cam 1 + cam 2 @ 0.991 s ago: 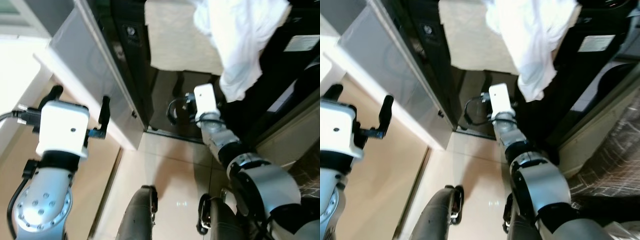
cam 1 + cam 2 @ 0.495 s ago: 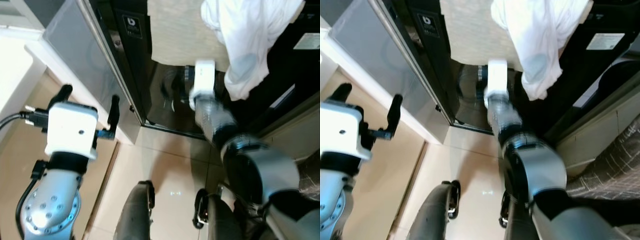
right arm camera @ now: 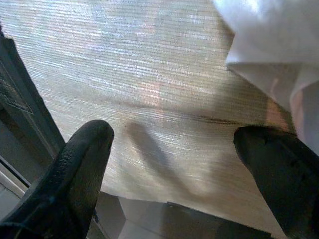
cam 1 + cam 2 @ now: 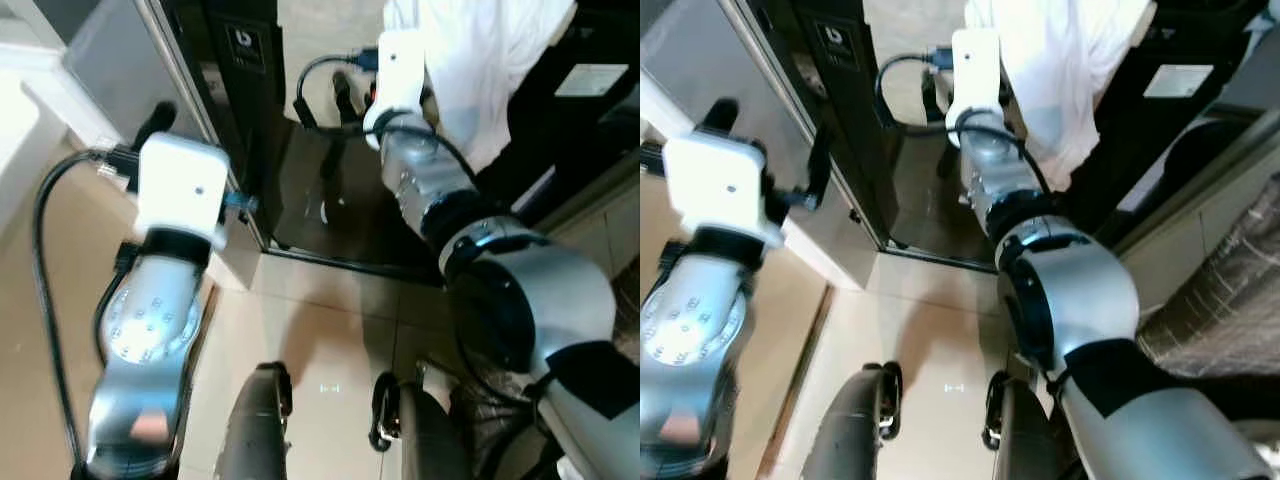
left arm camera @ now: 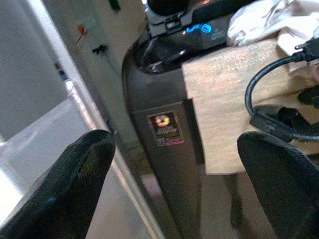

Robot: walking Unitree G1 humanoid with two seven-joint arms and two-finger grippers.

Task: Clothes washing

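White garment [image 4: 490, 70] hangs at top right of the left eye view, draped over the front of a dark washing machine [image 4: 590, 120]; its lower folds drop past the right wrist. In the right eye view the same cloth sits top centre-right. A beige woven panel [image 3: 149, 99] lies beside the garment, cloth overlapping its edge at upper right of the right wrist view.

Right gripper [image 3: 174, 164]: fingers spread wide, one black finger [image 3: 75, 174] at lower left and the other at lower right of its wrist view, nothing between them, beige panel behind the gap. The far finger sits just under the white cloth; contact can't be told. The right arm [image 4: 480, 240] reaches up from lower right to top centre of the left eye view, black cable [image 4: 320, 90] looping by its white wrist block.

Left gripper [image 5: 174, 189]: also wide open, holding nothing, fingers at lower left and lower right of its wrist view. Between them show a dark rounded appliance [image 5: 159, 99] with a small sticker [image 5: 164, 128] and blue lit marks [image 5: 202, 28] on top. The left arm [image 4: 160, 300] fills centre-left of the left eye view, beside a grey cabinet door [image 4: 120, 60].

Tan tile floor [image 4: 330, 330] at bottom centre.
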